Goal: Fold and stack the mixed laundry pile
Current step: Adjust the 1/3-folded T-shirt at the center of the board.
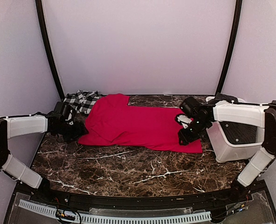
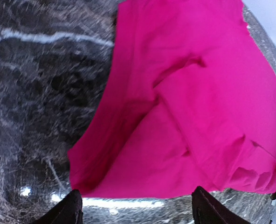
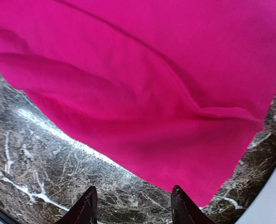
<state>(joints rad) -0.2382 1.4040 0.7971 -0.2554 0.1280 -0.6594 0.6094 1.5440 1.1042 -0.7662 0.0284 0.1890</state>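
A bright red garment [image 1: 138, 123] lies spread across the back half of the marble table, folded over at its left end. Behind its left corner a black-and-white checked garment [image 1: 82, 100] sits crumpled. My left gripper [image 1: 78, 132] hovers at the red cloth's left edge, open, nothing between its fingertips [image 2: 68, 212]; the red garment [image 2: 189, 107] lies just ahead of them. My right gripper [image 1: 184, 136] stands over the cloth's right end, open and empty; its fingertips [image 3: 180, 207] are above bare marble beside the red garment's [image 3: 142, 79] hem.
A white plastic bin [image 1: 231, 135] stands at the right edge, under my right forearm. The dark marble tabletop [image 1: 128, 170] stretches in front of the garments. White curved walls with black poles enclose the back.
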